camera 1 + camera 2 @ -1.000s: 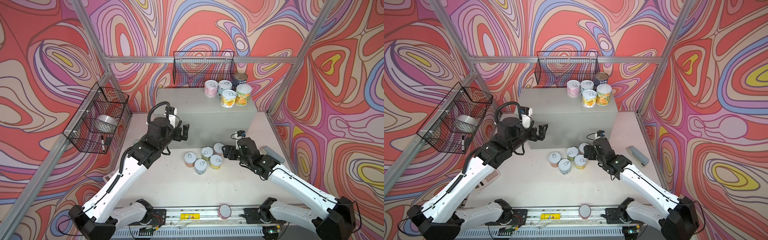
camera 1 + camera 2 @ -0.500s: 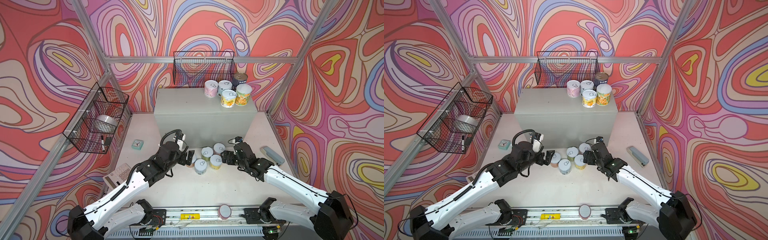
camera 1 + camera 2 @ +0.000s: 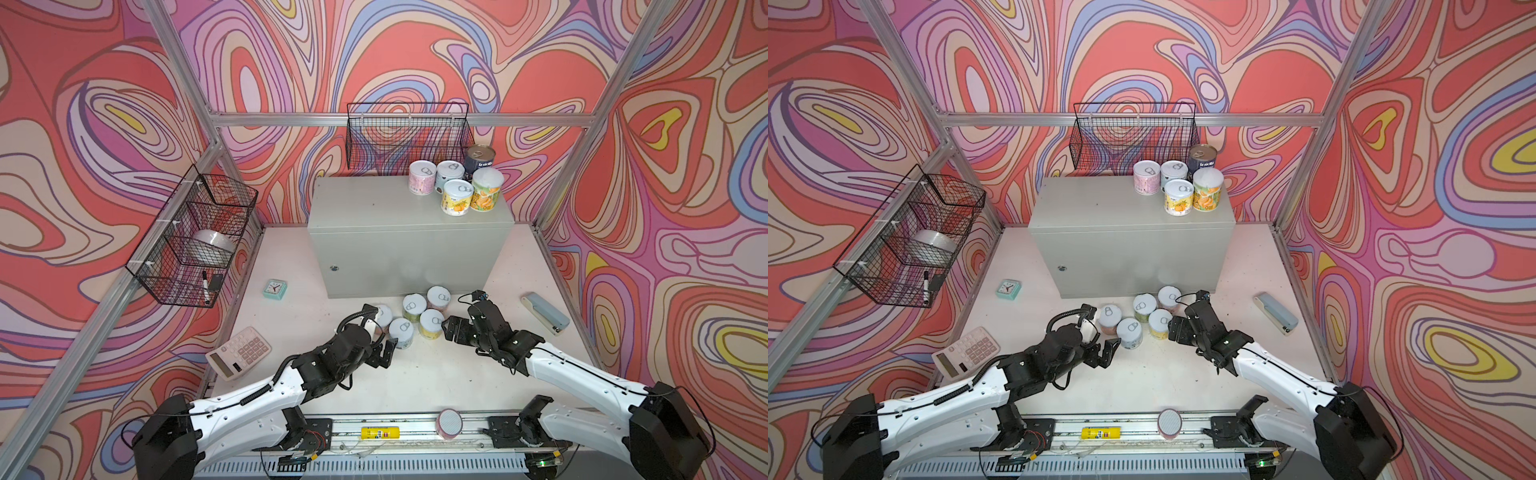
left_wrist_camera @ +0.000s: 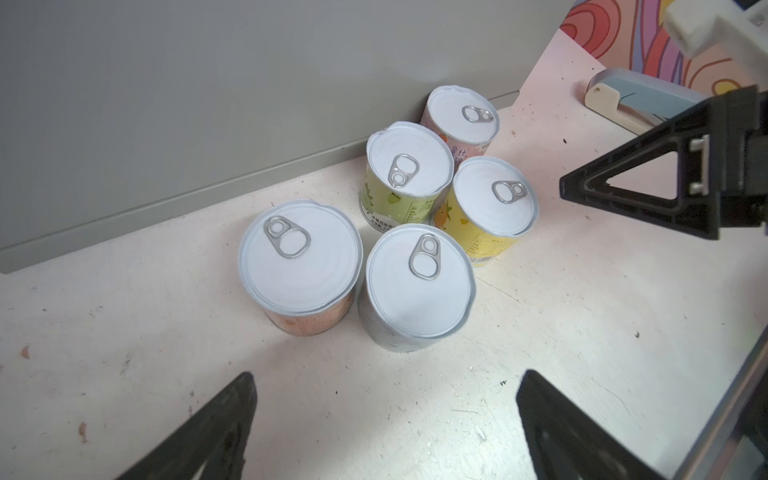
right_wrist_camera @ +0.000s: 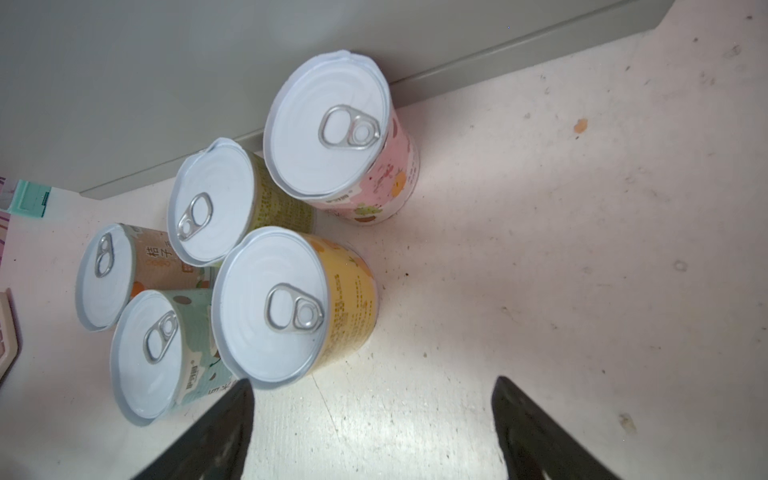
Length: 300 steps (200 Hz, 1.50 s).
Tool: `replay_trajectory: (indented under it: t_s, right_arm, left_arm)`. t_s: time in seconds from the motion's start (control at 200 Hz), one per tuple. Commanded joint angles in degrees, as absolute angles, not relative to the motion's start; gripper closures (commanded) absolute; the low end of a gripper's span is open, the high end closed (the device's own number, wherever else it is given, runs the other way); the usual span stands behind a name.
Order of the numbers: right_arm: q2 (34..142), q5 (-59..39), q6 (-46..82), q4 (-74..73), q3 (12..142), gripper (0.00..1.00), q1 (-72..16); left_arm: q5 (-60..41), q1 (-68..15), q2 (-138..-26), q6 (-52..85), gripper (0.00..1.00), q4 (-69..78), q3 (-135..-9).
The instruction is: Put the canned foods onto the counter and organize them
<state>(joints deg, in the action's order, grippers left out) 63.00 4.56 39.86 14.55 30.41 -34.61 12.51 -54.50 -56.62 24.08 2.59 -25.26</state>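
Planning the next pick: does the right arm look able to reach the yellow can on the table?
Probably yes: the open right hand sits just before the yellow can, nothing between; the teal can crowds one side.

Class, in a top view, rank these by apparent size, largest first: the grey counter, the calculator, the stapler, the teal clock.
1. counter
2. calculator
3. stapler, close to the calculator in length but much narrower
4. clock
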Motion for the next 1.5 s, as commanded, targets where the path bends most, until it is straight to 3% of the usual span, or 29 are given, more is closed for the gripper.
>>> replay_trajectory:
  t_s: [0.0,0.185,0.29,0.716,1.497]
  right_arm:
    - [61.53,4.74,41.22,13.33,29.93,0.07,-35.85]
    - [58.95,8.45,40.34,15.30,29.95,0.09,-38.41]
    - [58.12,14.59,39.16,16.23,30.76,0.09,-44.00]
    - [59.89,24.26,39.11,11.98,29.10,0.09,-55.64]
    - [58.95,27.10,41.74,11.12,25.34,0.09,-55.72]
  left_arm:
    - [14.52,-55.97,-59.47,26.25,0.01,10.95,-24.07]
    - [13.71,-56.93,-63.29,27.16,0.03,19.06,-21.62]
    - [14.69,-57.28,-66.01,26.83,0.03,19.34,-22.52]
    - [16.44,-57.39,-72.43,25.54,0.03,21.98,-24.39]
    - [19.34,-57.40,-92.61,29.00,0.07,30.05,-31.93]
